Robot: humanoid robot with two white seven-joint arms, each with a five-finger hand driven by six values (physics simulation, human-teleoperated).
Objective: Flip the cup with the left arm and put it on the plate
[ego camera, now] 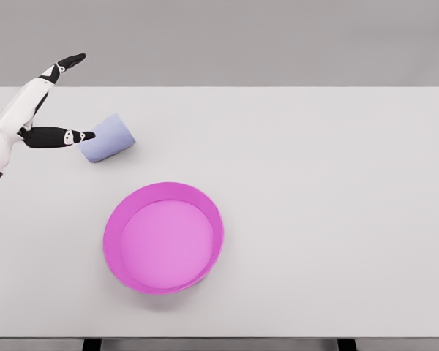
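Observation:
A pale lavender cup point(107, 138) lies on its side on the white table, at the far left. My left hand point(55, 102) comes in from the left edge with its fingers spread wide. One black finger point(62, 136) reaches to the cup's left end, touching or nearly touching it. Another finger point(67, 63) points up and away above the table's back edge. The hand holds nothing. A magenta plate point(164, 238) with a raised rim sits in front of the cup, nearer to me and a little to the right.
The white table point(314, 205) spans the whole view. Its back edge runs along the top and its front edge along the bottom, where two dark legs show.

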